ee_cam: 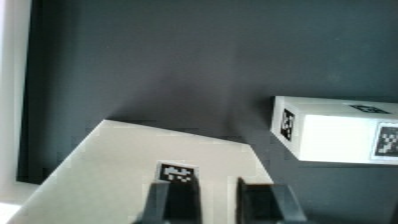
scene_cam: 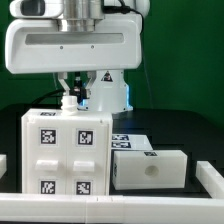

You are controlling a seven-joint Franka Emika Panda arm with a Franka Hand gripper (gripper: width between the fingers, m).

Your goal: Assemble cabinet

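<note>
The large white cabinet box (scene_cam: 65,150) stands at the front on the exterior view's left, with several marker tags on its face. Its top surface (ee_cam: 125,170), carrying one tag, fills the near part of the wrist view. My gripper (scene_cam: 73,95) hangs just above the far part of that top. Its two dark fingers (ee_cam: 169,200) are nearly closed, most likely gripping the small white knob on the box's top. A smaller white cabinet piece (scene_cam: 150,168) lies on the table beside the box, on the exterior view's right. It also shows in the wrist view (ee_cam: 338,130).
The marker board (scene_cam: 128,143) lies flat behind the smaller piece. The arm's white base (scene_cam: 105,95) stands at the back. A white rail (scene_cam: 110,212) runs along the front and another (scene_cam: 210,180) along the exterior view's right. A white strip (ee_cam: 15,100) edges the dark table.
</note>
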